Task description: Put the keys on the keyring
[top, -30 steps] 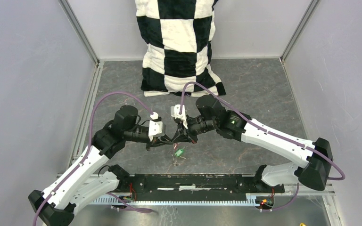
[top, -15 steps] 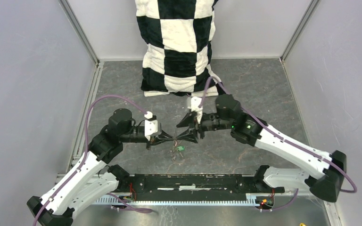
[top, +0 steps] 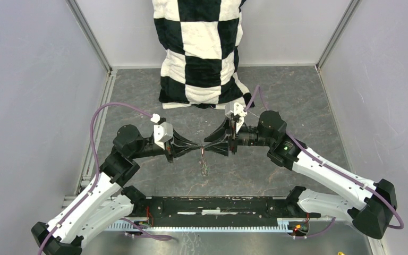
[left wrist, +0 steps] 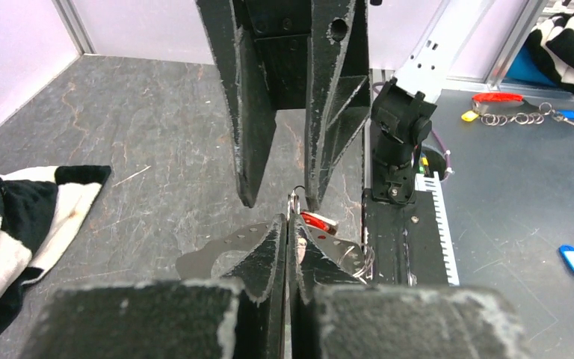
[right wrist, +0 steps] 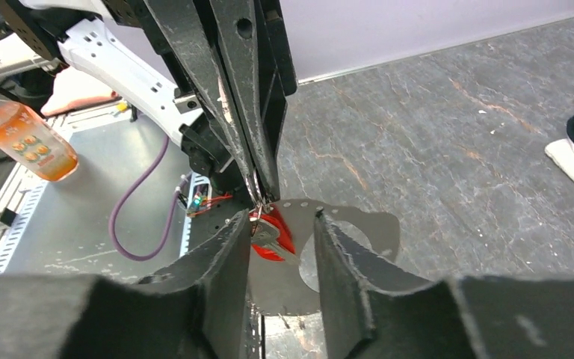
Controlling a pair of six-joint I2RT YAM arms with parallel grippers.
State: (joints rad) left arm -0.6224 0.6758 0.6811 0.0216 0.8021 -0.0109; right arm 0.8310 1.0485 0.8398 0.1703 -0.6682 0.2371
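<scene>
My left gripper [top: 197, 151] is shut on the thin silvery wire of the keyring [left wrist: 293, 200], which pokes out past its fingertips. The red-headed key [right wrist: 273, 233] hangs from that wire just below the tips; it also shows as a red key [left wrist: 318, 222] in the left wrist view. More wire loops [left wrist: 354, 258] dangle lower down. The green key cannot be made out. My right gripper [right wrist: 280, 224] faces the left one tip to tip, open, with the red key close to its left finger [right wrist: 228, 250] and nothing gripped.
A black-and-white checkered cloth [top: 202, 53] stands against the back wall. The black base rail [top: 218, 204] runs along the near edge. Off the table lie another bunch of keys [left wrist: 519, 117], a blue tag [left wrist: 572, 258] and an orange drink bottle [right wrist: 26, 138].
The right gripper has opened and risen. Both wrists have moved farther from the bases, and the keyring with its keys now hangs from the shut left gripper.
</scene>
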